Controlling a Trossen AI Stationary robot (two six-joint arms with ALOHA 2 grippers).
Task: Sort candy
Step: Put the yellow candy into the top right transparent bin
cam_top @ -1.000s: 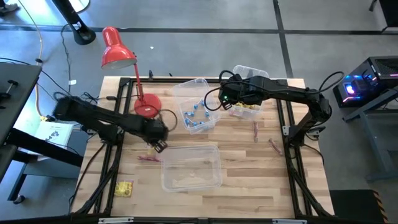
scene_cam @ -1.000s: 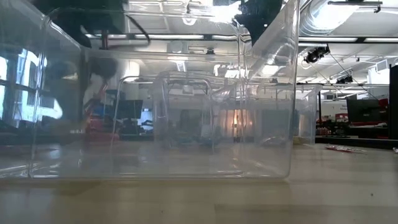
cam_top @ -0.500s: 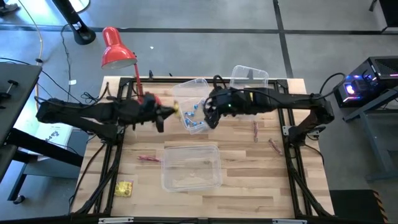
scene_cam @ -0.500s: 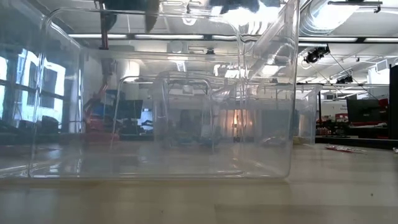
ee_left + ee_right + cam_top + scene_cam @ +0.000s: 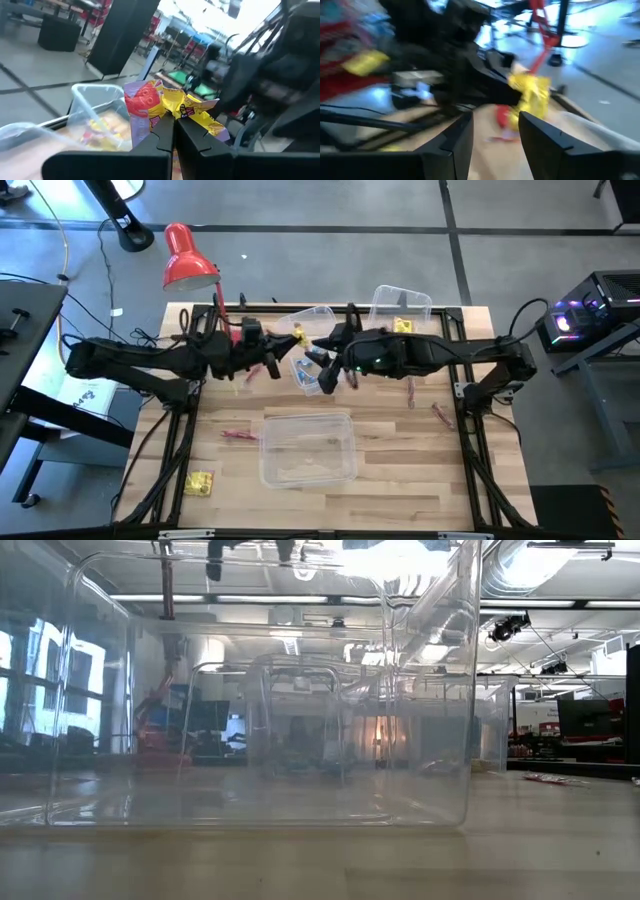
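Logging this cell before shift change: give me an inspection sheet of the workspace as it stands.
Surface: pale wooden table, dark frame rails along its edges.
Job's things: yellow squarish candy packet clamped in left gripper; another yellow packet near the front-left corner; red-pink sticks loose on the wood; yellow pieces in the rear clear bin; front clear bin looks empty.
Clutter: red desk lamp at the rear-left.
Grippers: left gripper raised over the middle bin, jaws shut on packet; right gripper facing it, jaws open.
Cables: loose leads left of the table.
Surroundings: computer with lit lights at right.
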